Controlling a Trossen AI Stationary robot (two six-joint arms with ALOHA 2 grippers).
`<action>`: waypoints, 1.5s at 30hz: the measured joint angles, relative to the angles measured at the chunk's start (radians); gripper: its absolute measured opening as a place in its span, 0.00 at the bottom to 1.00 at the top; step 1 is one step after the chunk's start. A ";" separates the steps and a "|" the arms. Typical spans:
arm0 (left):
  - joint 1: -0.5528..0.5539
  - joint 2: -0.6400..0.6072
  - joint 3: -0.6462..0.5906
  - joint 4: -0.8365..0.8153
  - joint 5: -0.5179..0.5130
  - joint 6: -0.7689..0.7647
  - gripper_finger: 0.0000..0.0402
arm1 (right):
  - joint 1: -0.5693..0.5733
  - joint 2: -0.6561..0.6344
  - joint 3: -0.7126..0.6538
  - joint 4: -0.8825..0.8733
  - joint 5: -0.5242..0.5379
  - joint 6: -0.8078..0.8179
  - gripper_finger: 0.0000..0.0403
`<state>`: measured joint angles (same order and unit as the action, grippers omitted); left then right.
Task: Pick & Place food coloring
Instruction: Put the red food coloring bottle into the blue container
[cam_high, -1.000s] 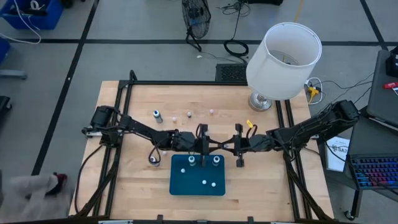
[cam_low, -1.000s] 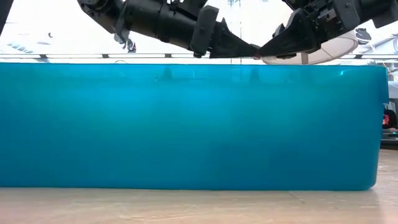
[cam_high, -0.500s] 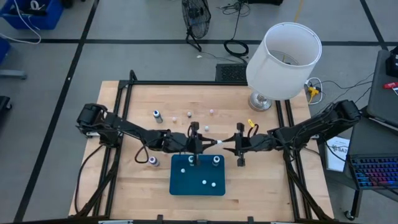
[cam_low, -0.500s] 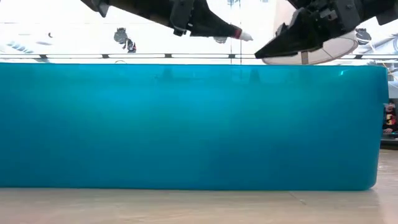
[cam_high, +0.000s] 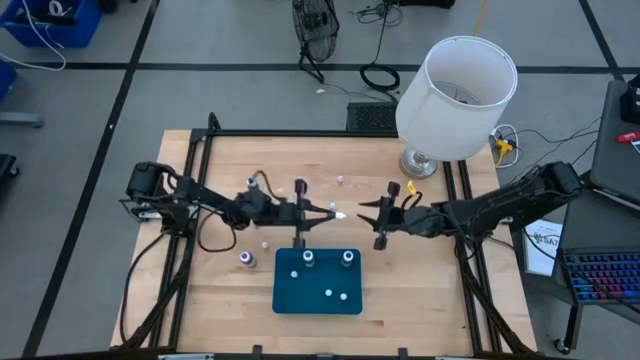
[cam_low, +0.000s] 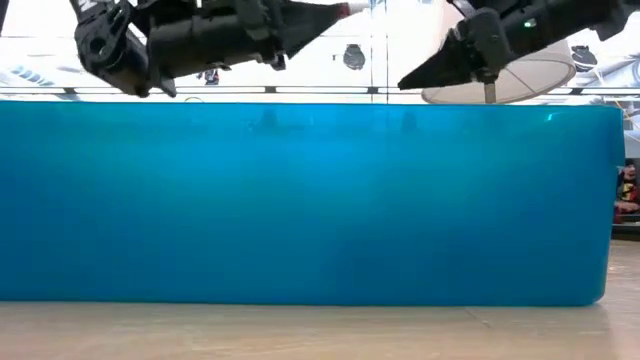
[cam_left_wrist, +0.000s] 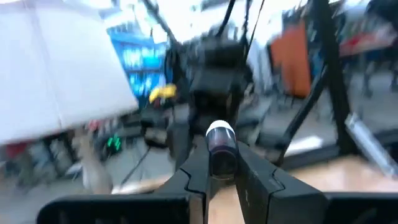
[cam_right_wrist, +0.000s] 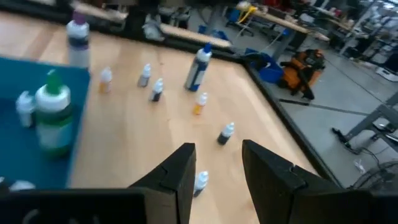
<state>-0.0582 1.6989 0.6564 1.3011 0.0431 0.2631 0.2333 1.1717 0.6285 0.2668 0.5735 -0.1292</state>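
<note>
My left gripper (cam_high: 330, 214) hangs over the table's middle, just beyond the dark-blue tray (cam_high: 296, 296), shut on a small food coloring bottle (cam_high: 340, 215) with a dark body and white cap. My right gripper (cam_high: 364, 208) faces it from the right, open and holding nothing (cam_right_wrist: 216, 158). Two larger bottles (cam_high: 308, 259) (cam_high: 348, 258) stand on the tray's far edge, with tiny whitish ones (cam_high: 328, 293) nearer. Loose bottles stand on the wood at the left (cam_high: 245, 259) and far side (cam_high: 340, 181). My left gripper pinches the bottle's dark body (cam_left_wrist: 222, 159) between its two fingertips. The bottle lies along the fingers, with its white cap (cam_left_wrist: 219, 132) sticking out past them toward the right gripper. The fingers come roughly level from the table's left, tipped slightly up (cam_low: 345, 8). The bottle is lifted clear.
A big white lampshade (cam_high: 457, 95) on a metal foot stands at the far right corner. The tray's blue wall (cam_low: 300, 200) fills the low view. A black frame (cam_high: 200, 150) runs round the tabletop. Bare wood lies right of the tray (cam_high: 420, 280).
A second ago the two grippers met tip to tip over the tray's far edge. My left gripper has drawn back toward the table's left and far edge with the bottle and tipped its fingers upward. My right gripper, now without the bottle, has shifted slightly toward the far edge.
</note>
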 joint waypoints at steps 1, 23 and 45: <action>0.007 0.000 -0.015 0.035 0.017 -0.008 0.13 | -0.012 0.000 0.000 0.019 -0.001 -0.002 0.30; 0.033 0.000 -0.052 0.042 0.009 -0.044 0.13 | -0.113 0.183 0.000 0.573 -0.422 -0.099 0.31; 0.033 0.000 -0.052 0.034 0.008 -0.045 0.13 | -0.129 0.185 0.000 0.583 -0.446 -0.074 0.44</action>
<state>-0.0254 1.6993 0.6048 1.3352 0.0509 0.2186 0.1040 1.3565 0.6285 0.8497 0.1276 -0.2028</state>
